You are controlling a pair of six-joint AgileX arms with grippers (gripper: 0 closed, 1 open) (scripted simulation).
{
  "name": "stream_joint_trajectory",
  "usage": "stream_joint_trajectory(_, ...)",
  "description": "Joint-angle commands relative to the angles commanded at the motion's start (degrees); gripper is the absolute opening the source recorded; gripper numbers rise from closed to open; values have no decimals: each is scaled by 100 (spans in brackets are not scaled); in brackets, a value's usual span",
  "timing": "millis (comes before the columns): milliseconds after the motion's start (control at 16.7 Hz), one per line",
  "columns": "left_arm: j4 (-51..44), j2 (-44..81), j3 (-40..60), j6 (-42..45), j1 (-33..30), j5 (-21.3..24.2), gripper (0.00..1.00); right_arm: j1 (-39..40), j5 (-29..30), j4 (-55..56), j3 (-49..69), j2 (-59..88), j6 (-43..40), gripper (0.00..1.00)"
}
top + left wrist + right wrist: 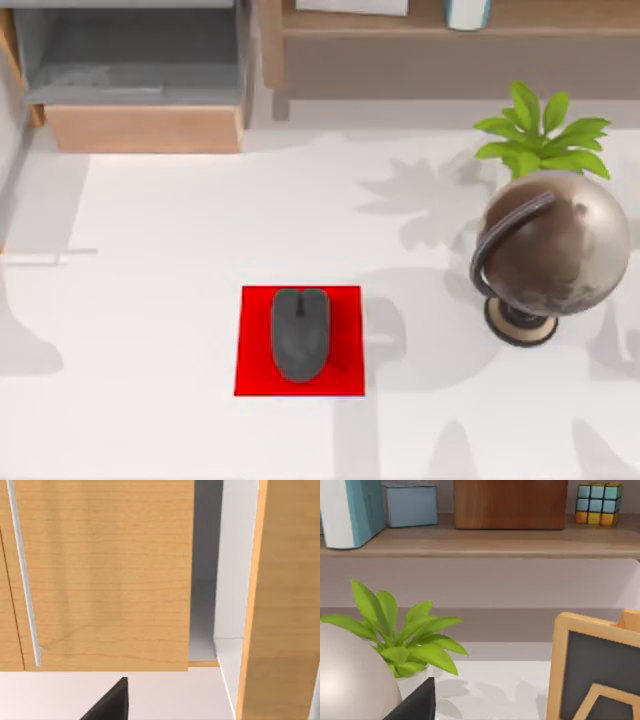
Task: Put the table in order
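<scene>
Lying under mouse: mat

table white | mat red | mouse dark grey | globe brown | plant green

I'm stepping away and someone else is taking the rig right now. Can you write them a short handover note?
Grippers: the left wrist view faces the light-wood drawer front; the right wrist view faces the plant and the shelf. Whether either gripper is open or shut cannot be told.
Things: on the white table, the grey mouse lies on the red mat near the middle; the globe stands at the right, in front of the plant. The grey drawer at the back left is open.
Done: mouse on mat.
Left: probably shutting the drawer.
</scene>
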Motion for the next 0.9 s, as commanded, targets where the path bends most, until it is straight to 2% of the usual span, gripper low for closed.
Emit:
stream_joint_trajectory(600, 0, 0, 0, 0, 0, 0, 2, 0, 0, 0, 0, 0, 0, 100)
stream_joint_trajectory(900, 0, 0, 0, 0, 0, 0, 0, 0, 0, 0, 0, 0, 0, 100)
